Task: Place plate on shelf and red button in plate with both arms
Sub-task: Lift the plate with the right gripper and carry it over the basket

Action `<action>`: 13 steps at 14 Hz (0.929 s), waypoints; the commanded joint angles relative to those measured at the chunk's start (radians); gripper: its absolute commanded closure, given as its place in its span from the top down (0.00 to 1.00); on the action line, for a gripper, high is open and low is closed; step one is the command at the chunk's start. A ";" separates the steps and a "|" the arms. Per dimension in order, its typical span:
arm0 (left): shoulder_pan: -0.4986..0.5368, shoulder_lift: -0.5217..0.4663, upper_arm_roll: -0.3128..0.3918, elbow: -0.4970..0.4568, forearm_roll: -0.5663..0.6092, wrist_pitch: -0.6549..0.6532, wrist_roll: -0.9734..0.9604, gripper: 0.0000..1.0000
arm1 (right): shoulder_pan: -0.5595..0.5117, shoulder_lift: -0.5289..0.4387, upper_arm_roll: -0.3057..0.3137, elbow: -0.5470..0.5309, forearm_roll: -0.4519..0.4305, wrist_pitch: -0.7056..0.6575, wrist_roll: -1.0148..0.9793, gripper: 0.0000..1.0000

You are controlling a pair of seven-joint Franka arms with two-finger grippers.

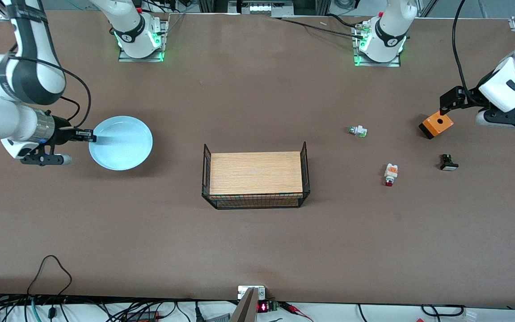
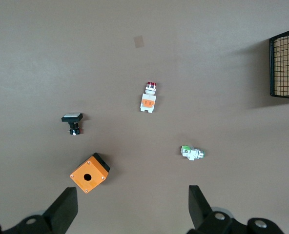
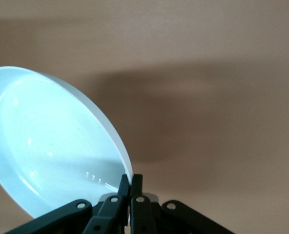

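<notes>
The pale blue plate [image 1: 121, 143] is toward the right arm's end of the table. My right gripper [image 1: 91, 136] is shut on its rim, and the right wrist view shows the two fingers [image 3: 136, 183] pinching the plate's edge [image 3: 61, 146], with a shadow on the table under it. The red button [image 1: 390, 174] lies on the table toward the left arm's end, red cap toward the front camera; it also shows in the left wrist view [image 2: 148, 97]. My left gripper [image 1: 446, 105] is open and empty in the air over the orange box [image 1: 436, 125]; its own view [image 2: 132, 195] shows it holds nothing.
A black wire basket [image 1: 304, 165] with a wooden board [image 1: 255, 172] in it stands mid-table. Near the red button lie a white part with a green tip [image 1: 358, 131], a black part with a white cap [image 1: 448, 163] and the orange box with a round hole [image 2: 89, 173].
</notes>
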 commanded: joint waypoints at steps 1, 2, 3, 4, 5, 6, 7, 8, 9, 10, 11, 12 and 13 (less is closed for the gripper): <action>0.001 0.014 -0.002 0.030 0.021 -0.021 -0.011 1.00 | 0.050 -0.007 0.003 0.131 0.072 -0.155 0.236 0.00; 0.001 0.014 -0.002 0.029 0.021 -0.021 -0.011 1.00 | 0.072 -0.006 0.003 0.174 0.097 -0.194 0.310 0.00; 0.001 0.014 -0.002 0.029 0.021 -0.021 -0.011 1.00 | 0.104 -0.006 0.003 0.212 0.126 -0.223 0.402 0.00; 0.001 0.014 -0.002 0.030 0.021 -0.021 -0.011 1.00 | 0.136 -0.006 0.003 0.240 0.155 -0.235 0.510 0.00; 0.001 0.014 -0.002 0.030 0.021 -0.021 -0.011 1.00 | 0.173 -0.006 0.003 0.257 0.183 -0.237 0.625 0.00; 0.001 0.014 -0.002 0.029 0.021 -0.021 -0.011 1.00 | 0.216 0.001 0.001 0.280 0.197 -0.237 0.722 0.00; 0.001 0.014 -0.002 0.030 0.021 -0.021 -0.011 1.00 | 0.251 0.007 0.001 0.309 0.200 -0.237 0.796 0.00; 0.001 0.014 -0.002 0.030 0.021 -0.021 -0.011 1.00 | 0.283 0.008 0.001 0.324 0.201 -0.236 0.871 0.00; 0.001 0.014 -0.002 0.030 0.021 -0.021 -0.011 1.00 | 0.321 0.020 0.001 0.337 0.201 -0.223 0.940 0.00; 0.001 0.014 -0.002 0.030 0.021 -0.021 -0.011 1.00 | 0.358 0.036 0.001 0.355 0.200 -0.219 0.982 0.00; 0.001 0.012 -0.002 0.030 0.022 -0.021 -0.011 1.00 | 0.384 0.054 0.003 0.369 0.200 -0.199 0.998 0.00; 0.001 0.012 -0.002 0.030 0.021 -0.021 -0.011 1.00 | 0.408 0.071 0.001 0.387 0.201 -0.168 1.019 0.00; 0.001 0.014 -0.002 0.030 0.021 -0.021 -0.011 1.00 | 0.443 0.086 0.001 0.392 0.201 -0.148 1.048 0.00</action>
